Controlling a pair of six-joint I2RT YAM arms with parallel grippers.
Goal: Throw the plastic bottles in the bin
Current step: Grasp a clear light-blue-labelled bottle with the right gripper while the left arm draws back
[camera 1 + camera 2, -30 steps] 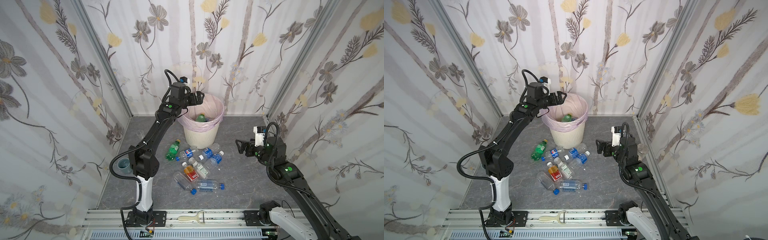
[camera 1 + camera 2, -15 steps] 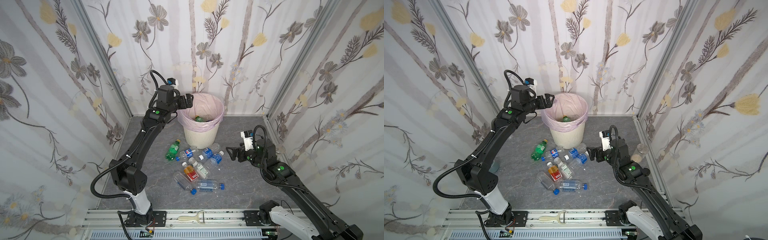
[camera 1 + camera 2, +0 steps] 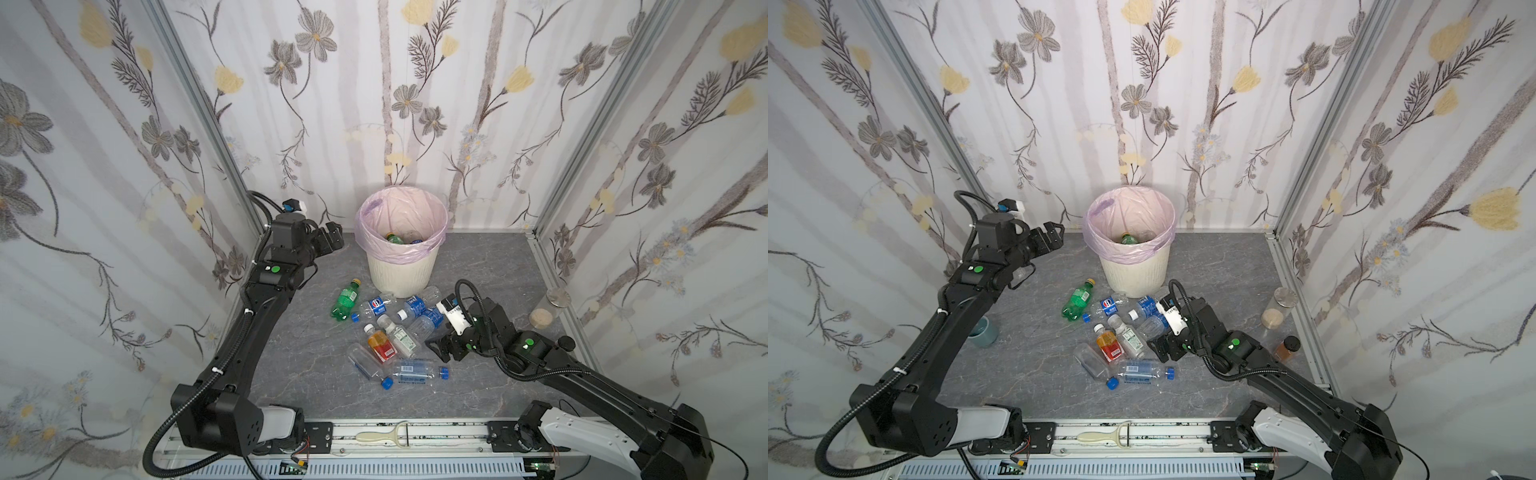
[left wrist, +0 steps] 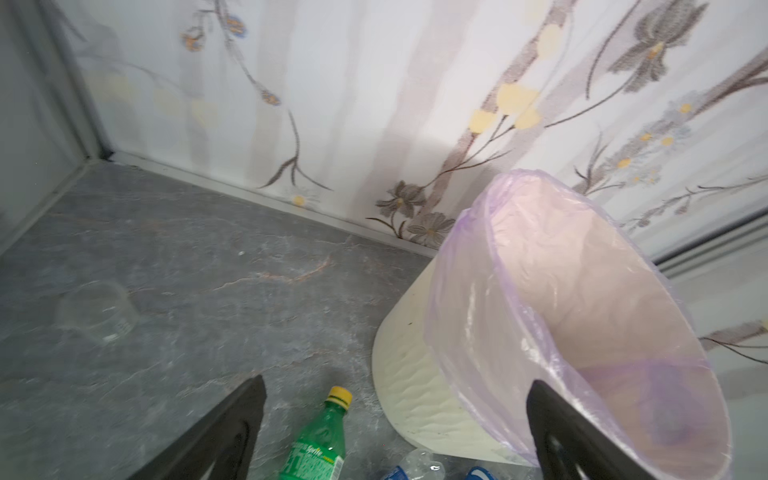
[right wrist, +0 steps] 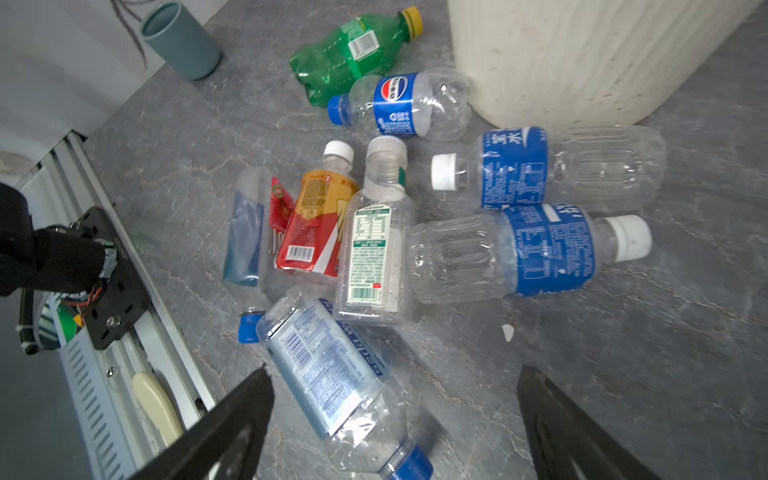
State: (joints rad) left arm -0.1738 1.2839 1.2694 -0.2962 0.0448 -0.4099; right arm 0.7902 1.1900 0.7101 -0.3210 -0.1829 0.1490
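1. Bottles [image 3: 390,332] lie scattered on the grey table [image 3: 291,365] in front of the bin [image 3: 401,245], and a few more sit inside the bin, seen in both top views.
2. Right claw [image 3: 442,347] hangs low just beside the pile with its jaws apart and nothing between them; in the right wrist view a clear bottle with a blue cap [image 5: 340,374] lies just ahead of the fingers [image 5: 232,424].
3. Beyond it in that view lie a clear bottle with a white and green label [image 5: 372,249], an orange-red bottle [image 5: 316,216], two bottles with blue labels and white caps [image 5: 540,249], a cola bottle [image 5: 403,104] and a green bottle [image 5: 353,50].
4. Left claw [image 3: 330,239] is raised beside the bin, near the back wall, jaws wide and empty.
5. Bin stands upright at the back of the table, its pink bag [image 4: 561,291] folded over the rim.
6. A grey cup [image 3: 984,330] stands by the left arm; a brown jar [image 3: 1287,347] stands near the right wall.
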